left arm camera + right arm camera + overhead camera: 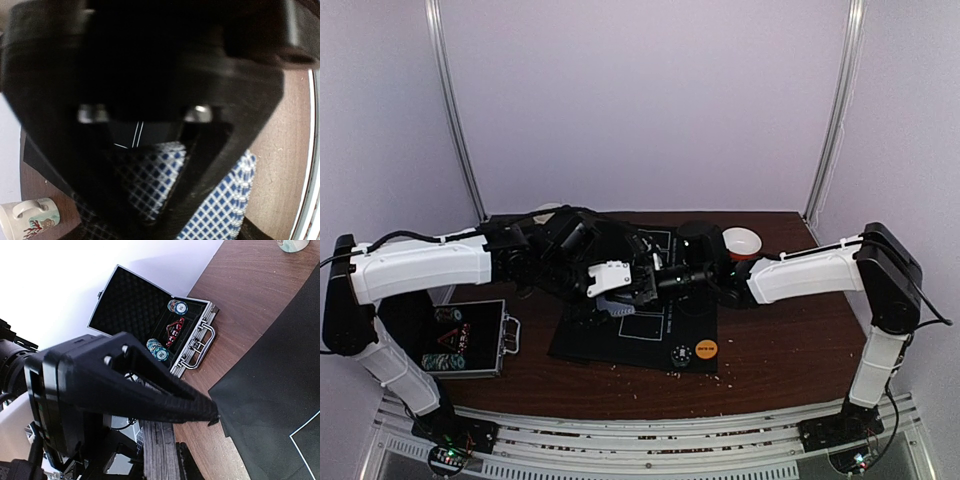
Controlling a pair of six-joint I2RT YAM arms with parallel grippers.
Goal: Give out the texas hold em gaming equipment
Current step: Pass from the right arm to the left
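The cards (225, 200) look thin, light and slippy, so it is best to pinch one by its edge. The left end effector (147, 220) is apart, and the right end effector (212, 415) is pressed together.

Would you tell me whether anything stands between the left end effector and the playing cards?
Nothing visible does. In the left wrist view the checked-back playing cards lie directly below the left end effector, which partly frames them, and no other object sits in between.
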